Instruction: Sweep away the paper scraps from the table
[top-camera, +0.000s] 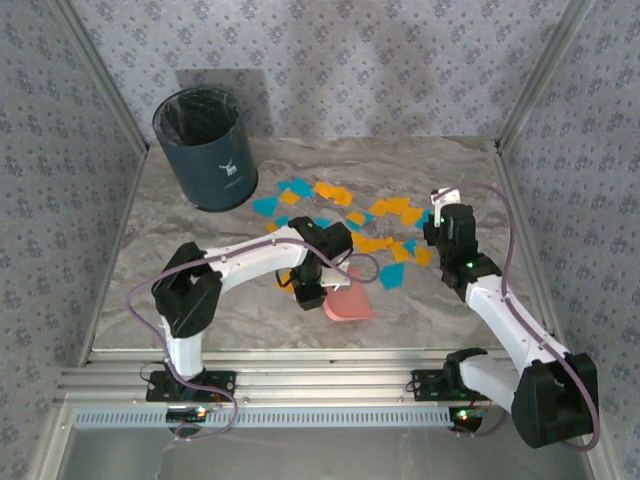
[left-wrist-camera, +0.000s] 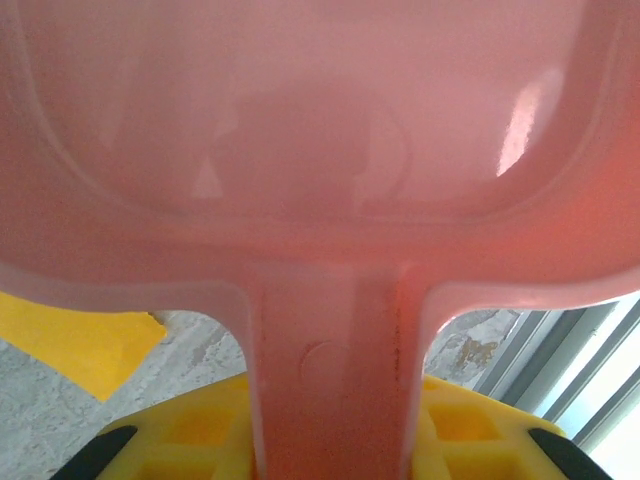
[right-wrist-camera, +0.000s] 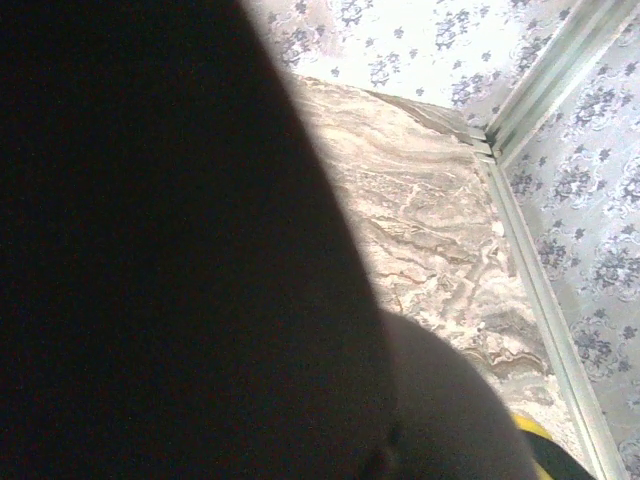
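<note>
While left fingers (left-wrist-camera: 460, 425) clamp the pink dustpan (left-wrist-camera: 320, 150) by its handle, right fingers (top-camera: 446, 212) sit closed, contents unclear

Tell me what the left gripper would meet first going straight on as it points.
The left gripper holds the pink dustpan, but depth is unclear, so I can't tell what the first obstacle would be.

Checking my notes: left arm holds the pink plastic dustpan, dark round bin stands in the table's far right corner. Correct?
No. The top external view shows the dark round bin in the far left corner; the pink plastic dustpan part is right.
</note>
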